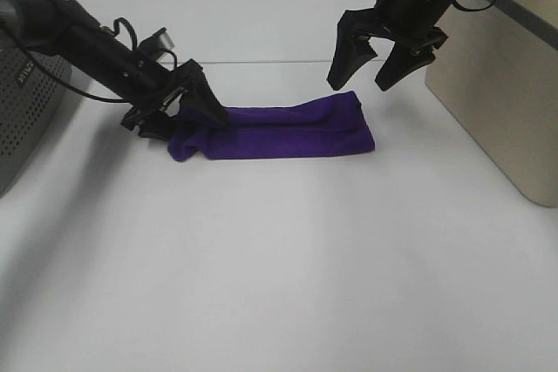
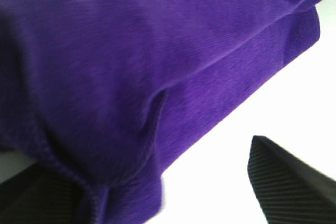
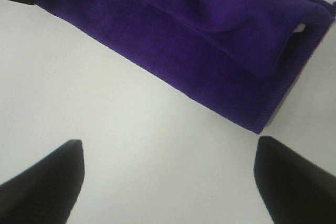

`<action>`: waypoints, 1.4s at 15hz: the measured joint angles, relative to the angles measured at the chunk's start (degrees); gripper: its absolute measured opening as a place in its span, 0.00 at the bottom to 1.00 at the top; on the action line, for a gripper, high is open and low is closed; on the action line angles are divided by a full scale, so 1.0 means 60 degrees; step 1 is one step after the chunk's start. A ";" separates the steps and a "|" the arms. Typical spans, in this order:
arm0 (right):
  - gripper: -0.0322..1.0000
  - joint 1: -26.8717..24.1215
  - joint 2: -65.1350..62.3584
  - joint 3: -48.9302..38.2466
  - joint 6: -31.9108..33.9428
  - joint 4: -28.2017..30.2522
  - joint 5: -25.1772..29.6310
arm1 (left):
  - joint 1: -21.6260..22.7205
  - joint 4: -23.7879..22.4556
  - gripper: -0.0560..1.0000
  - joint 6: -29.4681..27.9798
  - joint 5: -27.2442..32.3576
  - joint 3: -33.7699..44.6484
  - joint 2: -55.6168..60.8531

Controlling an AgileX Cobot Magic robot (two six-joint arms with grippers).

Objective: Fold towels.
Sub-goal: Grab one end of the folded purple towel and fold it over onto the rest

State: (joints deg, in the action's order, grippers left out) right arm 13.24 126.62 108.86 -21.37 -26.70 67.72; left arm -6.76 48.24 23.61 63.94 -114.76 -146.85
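Note:
The deep purple towel (image 1: 279,132) lies folded into a long strip across the middle of the white table (image 1: 279,267). My left gripper (image 1: 196,124) is at the strip's left end with its jaws open. The cloth's bunched corner (image 2: 131,103) drapes over one finger, and the other finger (image 2: 289,182) stands clear on the table side. My right gripper (image 1: 357,84) hangs open and empty just above the strip's right end. In the right wrist view my right gripper (image 3: 169,145) frames bare table beside the folded end (image 3: 210,40), where a small white bit (image 3: 300,27) shows.
A beige box (image 1: 506,84) stands at the right, close behind the right arm. A grey perforated unit (image 1: 26,111) stands at the left edge beside the left arm.

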 joint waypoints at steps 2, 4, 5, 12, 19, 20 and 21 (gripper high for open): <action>0.86 0.0000 0.0000 0.0000 0.0010 0.0038 0.0172 | -0.0258 -0.0229 0.68 -0.0229 -0.0162 -0.0401 -0.0153; 0.86 0.0000 0.0000 0.0000 0.0010 0.0076 0.0258 | -0.0296 -0.0773 0.46 -0.0544 -0.0201 -0.0745 -0.0315; 0.86 0.0000 0.0000 0.0000 0.0019 0.0076 0.0277 | -0.0296 -0.1050 0.30 -0.0583 -0.0201 -0.0926 -0.0392; 0.86 0.0000 -0.0859 0.0000 0.0277 0.0076 0.0325 | -0.0010 -0.3361 0.10 -0.0535 0.0831 -0.3046 -0.0449; 0.86 0.0000 -0.1767 0.0000 0.0535 -0.0220 0.0334 | -0.1031 -0.3409 0.10 0.0038 0.0869 -0.3657 0.0220; 0.86 0.0000 -0.1805 0.0000 0.0535 -0.0258 0.0334 | -0.1346 -0.3562 0.10 0.0038 0.0879 -0.3657 0.0134; 0.86 0.0000 -0.1853 0.0000 0.0535 -0.0258 0.0334 | -0.1633 -0.3734 0.10 0.0019 0.0888 -0.3657 0.0038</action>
State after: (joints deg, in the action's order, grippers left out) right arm 13.24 115.51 108.86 -18.16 -28.25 69.73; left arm -16.56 25.84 23.72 69.27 -136.71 -146.62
